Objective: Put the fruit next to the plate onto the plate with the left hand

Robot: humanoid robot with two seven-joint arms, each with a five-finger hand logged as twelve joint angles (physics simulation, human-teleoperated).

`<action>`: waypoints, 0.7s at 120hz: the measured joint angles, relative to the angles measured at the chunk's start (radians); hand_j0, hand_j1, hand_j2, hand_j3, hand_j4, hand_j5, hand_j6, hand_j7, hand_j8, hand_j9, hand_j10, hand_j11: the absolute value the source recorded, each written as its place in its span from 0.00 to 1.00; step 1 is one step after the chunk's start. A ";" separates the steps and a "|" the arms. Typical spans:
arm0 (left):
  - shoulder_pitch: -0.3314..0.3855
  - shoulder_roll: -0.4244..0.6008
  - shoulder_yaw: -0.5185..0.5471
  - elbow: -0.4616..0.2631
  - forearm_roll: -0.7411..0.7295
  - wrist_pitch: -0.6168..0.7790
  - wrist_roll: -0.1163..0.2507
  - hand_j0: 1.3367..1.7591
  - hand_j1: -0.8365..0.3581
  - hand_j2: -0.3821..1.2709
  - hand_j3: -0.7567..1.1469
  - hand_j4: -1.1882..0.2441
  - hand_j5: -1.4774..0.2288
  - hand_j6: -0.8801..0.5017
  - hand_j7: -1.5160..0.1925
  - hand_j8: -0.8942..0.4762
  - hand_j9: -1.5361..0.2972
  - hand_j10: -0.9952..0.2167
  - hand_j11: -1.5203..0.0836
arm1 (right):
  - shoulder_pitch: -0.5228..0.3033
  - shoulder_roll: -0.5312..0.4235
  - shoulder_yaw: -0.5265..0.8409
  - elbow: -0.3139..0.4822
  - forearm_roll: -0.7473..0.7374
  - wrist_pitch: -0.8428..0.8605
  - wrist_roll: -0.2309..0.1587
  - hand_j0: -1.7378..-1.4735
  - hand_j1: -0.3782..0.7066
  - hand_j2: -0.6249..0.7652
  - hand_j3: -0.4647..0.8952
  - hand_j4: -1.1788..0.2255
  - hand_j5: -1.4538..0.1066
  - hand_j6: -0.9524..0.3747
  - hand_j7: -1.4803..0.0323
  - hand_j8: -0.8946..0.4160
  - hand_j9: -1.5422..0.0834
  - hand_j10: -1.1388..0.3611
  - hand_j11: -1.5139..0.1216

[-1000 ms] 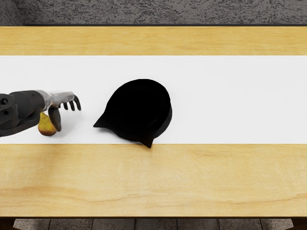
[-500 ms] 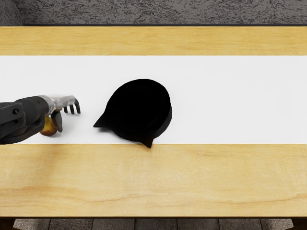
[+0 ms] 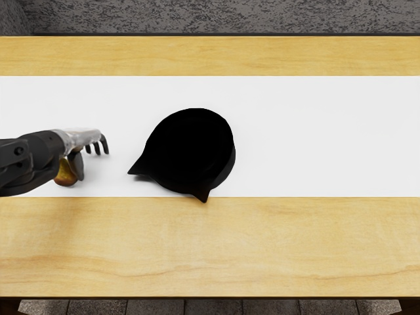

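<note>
The left hand (image 3: 84,146) sits over the fruit (image 3: 63,176), fingers bent downward — wrap them snugly before lifting to the plate (image 3: 190,151).

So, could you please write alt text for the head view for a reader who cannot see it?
The robot's left hand, reaching in from the left edge, hangs low over a small yellow-brown fruit, fingers bent downward rather than wrapped around it. A black plate sits to their right, apart from both, on a white runner across a wooden table.
</note>
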 joint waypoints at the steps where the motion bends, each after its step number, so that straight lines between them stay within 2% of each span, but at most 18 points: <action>1: 0.000 0.000 -0.001 0.000 0.000 0.000 0.000 0.76 0.62 0.28 0.40 0.57 0.58 0.37 0.61 0.38 0.58 0.51 0.65 | 0.000 0.000 0.000 0.000 0.000 0.000 0.000 0.30 0.03 0.45 0.34 0.84 0.93 0.72 0.98 0.68 0.95 0.76 0.93; 14: 0.000 -0.008 -0.006 -0.001 -0.003 0.013 0.000 0.76 0.78 0.26 0.40 0.67 0.70 0.48 0.72 0.49 0.68 0.64 0.77 | 0.000 0.000 0.000 0.000 0.000 0.000 0.000 0.30 0.03 0.45 0.34 0.84 0.93 0.72 0.98 0.68 0.95 0.76 0.93; 31: -0.003 -0.001 -0.005 -0.005 0.003 0.035 0.000 0.76 0.88 0.25 0.40 0.75 0.78 0.55 0.80 0.57 0.76 0.73 0.86 | 0.000 0.000 0.000 0.000 0.000 0.000 0.000 0.30 0.03 0.45 0.34 0.84 0.93 0.72 0.98 0.68 0.95 0.76 0.93; 53: 0.021 -0.001 0.004 -0.004 0.024 0.057 0.000 0.76 0.95 0.24 0.40 0.79 0.83 0.60 0.85 0.61 0.81 0.78 0.91 | 0.000 0.000 0.000 0.000 0.000 0.000 0.000 0.30 0.03 0.45 0.34 0.84 0.93 0.72 0.98 0.68 0.95 0.76 0.93; 84: 0.034 -0.001 0.008 0.001 0.080 0.070 0.000 0.76 0.98 0.23 0.40 0.82 0.86 0.62 0.88 0.64 0.83 0.81 0.94 | 0.000 0.000 0.000 0.000 0.000 0.000 0.000 0.30 0.03 0.45 0.34 0.84 0.93 0.72 0.98 0.68 0.95 0.76 0.93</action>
